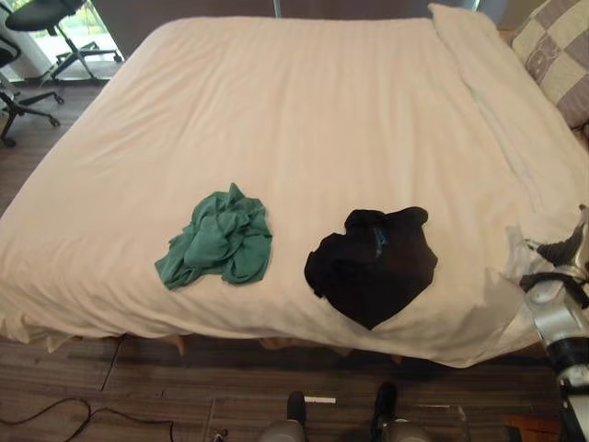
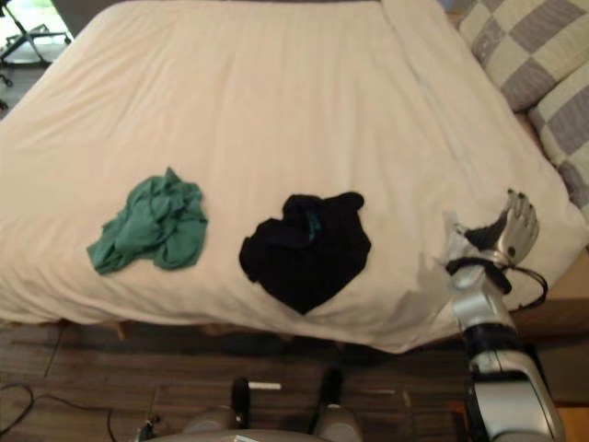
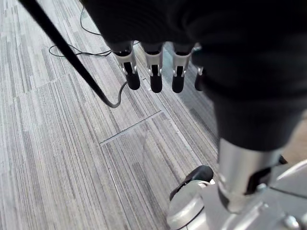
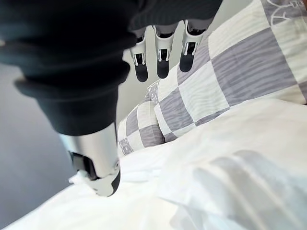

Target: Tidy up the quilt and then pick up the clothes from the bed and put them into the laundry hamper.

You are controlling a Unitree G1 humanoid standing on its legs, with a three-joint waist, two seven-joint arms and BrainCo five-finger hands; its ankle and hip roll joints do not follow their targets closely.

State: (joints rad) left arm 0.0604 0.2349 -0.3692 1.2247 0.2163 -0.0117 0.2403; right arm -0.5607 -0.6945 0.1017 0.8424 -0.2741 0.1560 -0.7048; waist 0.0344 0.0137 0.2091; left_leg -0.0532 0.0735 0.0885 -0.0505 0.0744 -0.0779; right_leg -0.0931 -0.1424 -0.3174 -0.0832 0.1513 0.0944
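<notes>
Right hand [image 2: 515,230] at four o'clock, fingers loosely straight, clear of the quilt [image 2: 276,101]. Left hand [image 3: 153,72] slack too. Could snag quilt with the shirt [image 2: 308,244] (thin, dark).

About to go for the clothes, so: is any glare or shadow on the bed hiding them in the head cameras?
Left eye view: the quilt is evenly lit, no glare; the green garment reads clearly, the black garment is so dark its folds barely show; strong daylight sits behind the office chairs. Right wrist view: the quilt is very bright beside the checked pillows.
</notes>
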